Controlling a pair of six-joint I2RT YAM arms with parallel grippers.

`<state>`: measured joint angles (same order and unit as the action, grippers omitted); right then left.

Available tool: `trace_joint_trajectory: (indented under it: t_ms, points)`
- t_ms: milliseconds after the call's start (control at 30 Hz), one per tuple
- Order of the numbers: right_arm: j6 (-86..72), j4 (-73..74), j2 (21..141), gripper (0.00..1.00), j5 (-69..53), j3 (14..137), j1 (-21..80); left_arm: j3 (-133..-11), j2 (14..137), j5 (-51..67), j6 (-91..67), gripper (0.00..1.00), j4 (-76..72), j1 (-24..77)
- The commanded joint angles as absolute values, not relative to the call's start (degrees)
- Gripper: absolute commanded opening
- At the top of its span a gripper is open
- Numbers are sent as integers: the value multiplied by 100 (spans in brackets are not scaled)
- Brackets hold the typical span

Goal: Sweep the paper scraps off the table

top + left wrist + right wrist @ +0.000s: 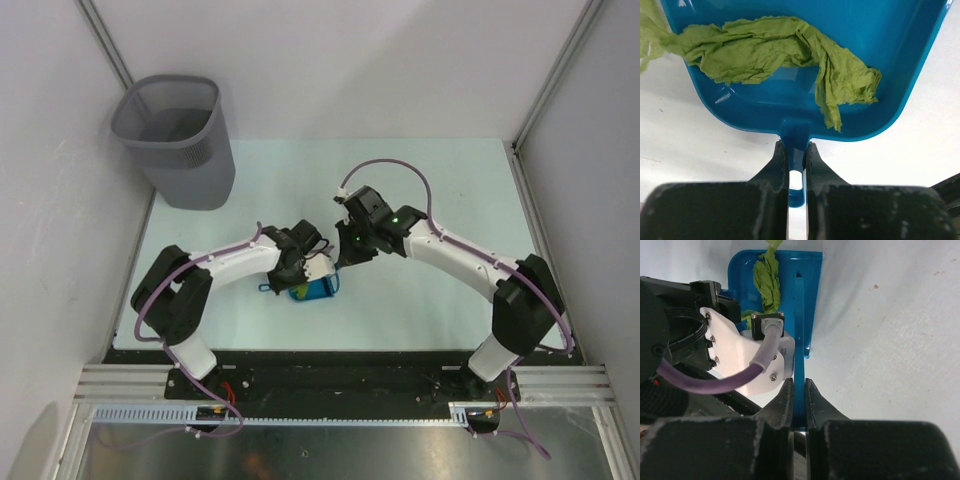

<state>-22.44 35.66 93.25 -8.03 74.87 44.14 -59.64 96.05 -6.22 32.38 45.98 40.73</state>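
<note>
Fingers (pixel 776 167): pinched on handles both sides; paper scraps (pixel 770 50) already in dustpan (pixel 880 30).
Top view: left gripper (pixel 288 278) and right gripper (pixel 342 262) nose to nose midway across table (pixel 450 200), dustpan low between them; grey wastebasket (pixel 180 140) at far left corner, contents hard to tell; no loose green spotted on bare surface. Left wrist: clamped on dustpan's stub handle, pan level, presumably so nothing slides out; scraps bunched inside as crumpled green wad, one tail hanging over left rim. Right wrist: squeezed tight on thin blue brush (pixel 799 340), edge-on beside pan, likely parked there to nudge stragglers in. Judged next: haul to wastebasket.
</note>
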Motion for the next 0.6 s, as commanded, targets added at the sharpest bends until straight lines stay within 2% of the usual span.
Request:
trace_joint_trajectory:
  t_ms: [0,167,367,567]
  points:
    - [-2180,3647,8684,0,-625,7690,4307,-6047,9492,-62,3261,0,4456,4026]
    - [-1960,4016,8157,0,-211,7690,3974,-6056,9308,123,3103,0,4474,3674]
    - [-1775,4157,7928,0,-79,7690,3674,-5757,8448,448,3147,0,4456,3454]
    - [-1723,4280,7910,0,-9,7690,3560,-6458,7884,562,2708,0,4465,2840]
